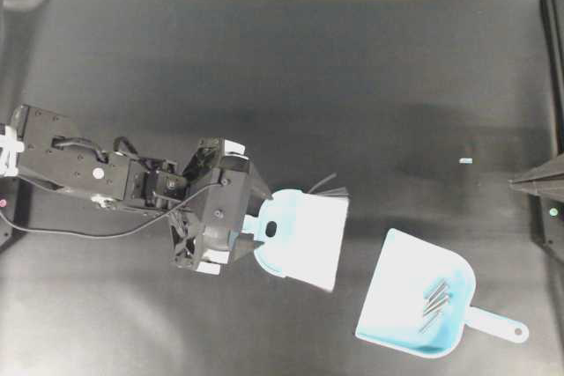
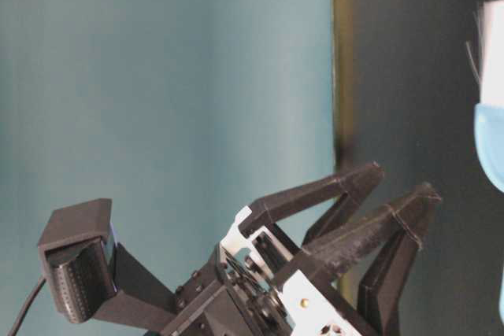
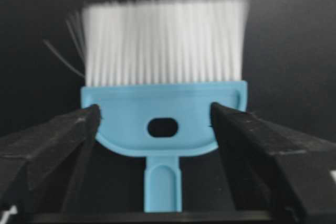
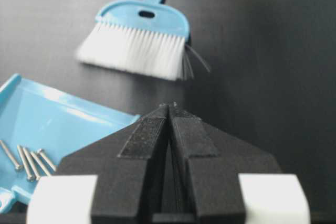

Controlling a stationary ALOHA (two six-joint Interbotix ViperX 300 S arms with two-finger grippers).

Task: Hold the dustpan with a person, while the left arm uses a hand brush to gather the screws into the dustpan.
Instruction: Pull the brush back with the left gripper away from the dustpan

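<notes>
- The dustpan [image 1: 414, 292] is the biggest piece, and we count one. It lies well beyond the tips of the left gripper [image 1: 252, 216], past the brush, with no hand on it. We judge it light, stiff, slick plastic that slides when pushed; its short handle is the place to steady it.
- We count one hand brush [image 3: 164, 123]. Its hood lies below our spread left jaws, clear of both fingers, so it looks let go, not pinched. We reckon it light, with a rigid hood and soft, springy bristles pointing away from the jaws. The hood's flanks or the slim handle running back below the fingers are the places to grip.
- We count two grippers. The right gripper [image 4: 169, 109] has its jaws pressed together on nothing, well back from the brush, with the dustpan ahead and left of its tips.
- The screws [image 1: 435, 304] are smallest; we count about five, bunched inside the dustpan. They look hard, thin and apt to roll.
</notes>
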